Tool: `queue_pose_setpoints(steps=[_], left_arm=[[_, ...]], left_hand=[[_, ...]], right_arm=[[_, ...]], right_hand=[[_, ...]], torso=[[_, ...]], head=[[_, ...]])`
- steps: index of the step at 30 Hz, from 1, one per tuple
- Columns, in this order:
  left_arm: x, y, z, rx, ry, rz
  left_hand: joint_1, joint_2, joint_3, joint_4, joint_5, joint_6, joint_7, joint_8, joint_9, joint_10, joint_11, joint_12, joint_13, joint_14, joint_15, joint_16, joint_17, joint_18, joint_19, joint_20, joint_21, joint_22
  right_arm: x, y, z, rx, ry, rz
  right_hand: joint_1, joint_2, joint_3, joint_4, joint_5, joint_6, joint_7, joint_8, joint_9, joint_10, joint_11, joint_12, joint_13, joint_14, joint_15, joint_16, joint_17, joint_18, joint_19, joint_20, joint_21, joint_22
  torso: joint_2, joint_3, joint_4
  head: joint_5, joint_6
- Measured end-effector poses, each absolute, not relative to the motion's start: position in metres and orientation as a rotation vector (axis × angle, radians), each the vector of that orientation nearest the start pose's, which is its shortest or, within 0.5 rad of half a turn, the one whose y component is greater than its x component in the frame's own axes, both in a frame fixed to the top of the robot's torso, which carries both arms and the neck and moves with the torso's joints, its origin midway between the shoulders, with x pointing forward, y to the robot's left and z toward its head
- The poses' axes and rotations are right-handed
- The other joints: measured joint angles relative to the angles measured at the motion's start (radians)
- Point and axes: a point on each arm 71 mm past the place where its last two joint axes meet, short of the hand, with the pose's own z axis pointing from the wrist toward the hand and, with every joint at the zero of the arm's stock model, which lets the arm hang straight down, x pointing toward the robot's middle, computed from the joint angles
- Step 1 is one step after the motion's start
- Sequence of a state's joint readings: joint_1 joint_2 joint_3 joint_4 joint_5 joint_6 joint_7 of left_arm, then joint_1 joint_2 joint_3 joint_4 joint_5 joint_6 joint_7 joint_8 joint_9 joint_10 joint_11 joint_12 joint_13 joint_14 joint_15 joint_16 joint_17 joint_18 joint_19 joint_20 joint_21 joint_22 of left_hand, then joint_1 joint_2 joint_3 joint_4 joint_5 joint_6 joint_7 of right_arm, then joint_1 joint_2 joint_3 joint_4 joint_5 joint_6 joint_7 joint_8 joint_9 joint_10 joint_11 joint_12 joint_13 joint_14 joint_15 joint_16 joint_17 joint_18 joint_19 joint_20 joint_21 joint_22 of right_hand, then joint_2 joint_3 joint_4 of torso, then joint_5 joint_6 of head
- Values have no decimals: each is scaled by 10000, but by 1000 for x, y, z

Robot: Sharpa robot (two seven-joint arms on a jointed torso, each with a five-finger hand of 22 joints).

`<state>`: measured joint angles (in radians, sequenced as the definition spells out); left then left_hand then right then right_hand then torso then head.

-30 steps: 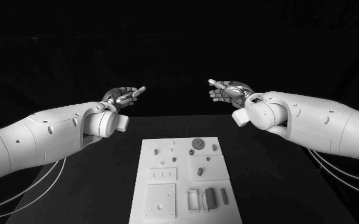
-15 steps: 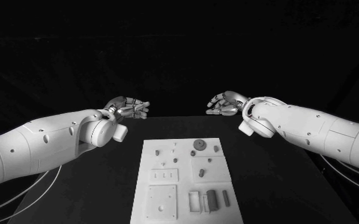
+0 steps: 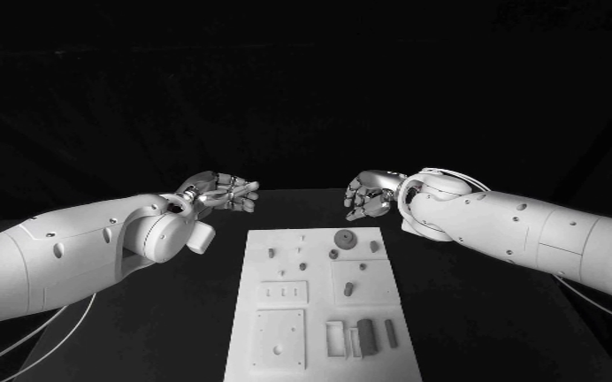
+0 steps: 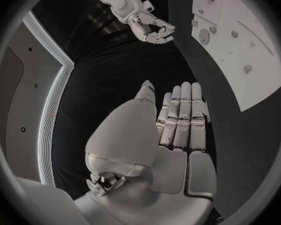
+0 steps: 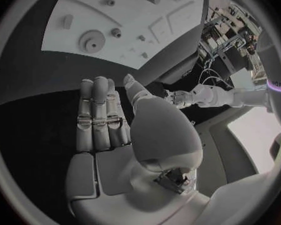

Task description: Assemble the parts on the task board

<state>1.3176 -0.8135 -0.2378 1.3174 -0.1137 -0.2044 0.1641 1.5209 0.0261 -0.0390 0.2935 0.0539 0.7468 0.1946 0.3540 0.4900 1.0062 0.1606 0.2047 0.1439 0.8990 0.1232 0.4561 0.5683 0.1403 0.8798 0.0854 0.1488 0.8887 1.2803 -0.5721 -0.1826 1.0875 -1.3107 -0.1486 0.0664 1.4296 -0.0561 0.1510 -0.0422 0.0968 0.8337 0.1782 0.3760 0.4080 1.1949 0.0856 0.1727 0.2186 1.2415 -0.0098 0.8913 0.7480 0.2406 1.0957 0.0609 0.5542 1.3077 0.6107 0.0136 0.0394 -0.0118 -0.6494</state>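
Below both hands: task board (image 3: 274,263) with small rigid parts.
Round disc (image 3: 344,239): light; pinch its rim.
Left hand (image 3: 225,193): fingers apart, empty.
Right hand (image 3: 369,194): fingers apart, empty.

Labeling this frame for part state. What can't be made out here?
- Small parts on the task board: too small in the head view to tell type or whether seated.
- Board's near end: cut off by the head view's bottom edge.
- Left wrist view: left hand covers the table beneath it; board partly outside the circle.
- Right wrist view: right hand shows only its back; it is clear of the table.
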Motion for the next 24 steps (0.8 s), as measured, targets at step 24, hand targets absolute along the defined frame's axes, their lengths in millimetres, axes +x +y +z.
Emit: queue_pose_setpoints(steps=[24], left_arm=[[515, 260, -206, -10491, 17284, -12146]], left_hand=[[-39, -39, -55, -1, -5, -1, 0, -103, -80, 34, 35, -189, -32, 29, 29, -146, 69, -106, 98, -98, -61, -79]], right_arm=[[529, -153, -238, -4816, 18210, 5276]], right_hand=[[-3009, -781, 3873, -2412, 51, 68, 123, -868, 14, -639, -28, -1080, -241, 382, 329, 2424, 419, -637, 539, -636, 2417, -2]], torso=[[739, 83, 439]], head=[[-227, 1]])
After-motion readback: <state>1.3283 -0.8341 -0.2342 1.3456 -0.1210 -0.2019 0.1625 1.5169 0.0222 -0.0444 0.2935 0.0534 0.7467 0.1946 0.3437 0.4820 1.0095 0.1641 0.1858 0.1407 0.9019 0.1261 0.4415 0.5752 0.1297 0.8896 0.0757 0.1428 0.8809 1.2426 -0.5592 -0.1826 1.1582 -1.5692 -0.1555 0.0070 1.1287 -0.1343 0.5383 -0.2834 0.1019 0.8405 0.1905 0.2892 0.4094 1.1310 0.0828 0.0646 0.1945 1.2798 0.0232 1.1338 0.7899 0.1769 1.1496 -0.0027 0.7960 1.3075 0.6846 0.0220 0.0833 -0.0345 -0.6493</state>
